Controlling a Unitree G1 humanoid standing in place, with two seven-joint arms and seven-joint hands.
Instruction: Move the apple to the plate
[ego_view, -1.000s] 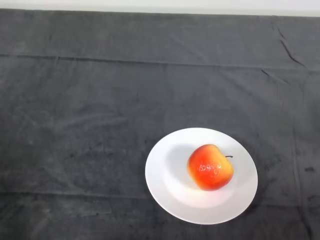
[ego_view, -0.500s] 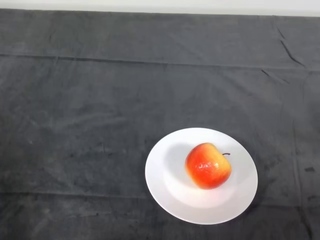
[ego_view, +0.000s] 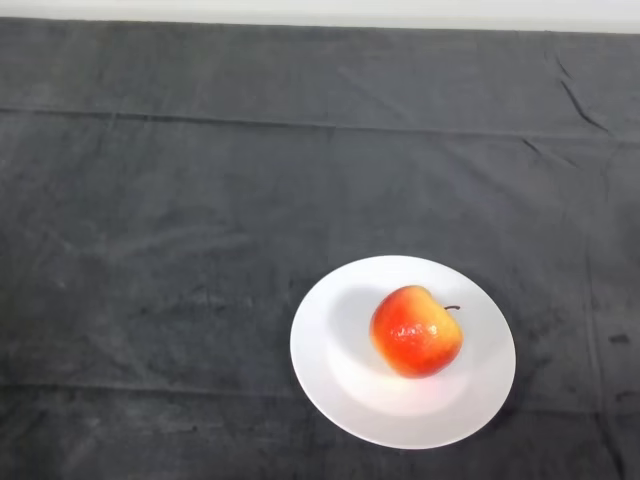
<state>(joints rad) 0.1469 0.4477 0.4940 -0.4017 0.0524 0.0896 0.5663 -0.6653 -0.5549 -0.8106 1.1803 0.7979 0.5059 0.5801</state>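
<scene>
A red and orange apple (ego_view: 416, 331) lies on its side near the middle of a round white plate (ego_view: 330, 380), its thin dark stem pointing right. The plate rests on the dark cloth at the lower right of the head view.
The dark grey cloth (ego_view: 180, 250) covers the whole table, with a fold line running across the far part and a few creases at the far right. A pale strip of wall shows beyond the table's far edge.
The apple rolled a little to the left on the plate and has since come to rest.
</scene>
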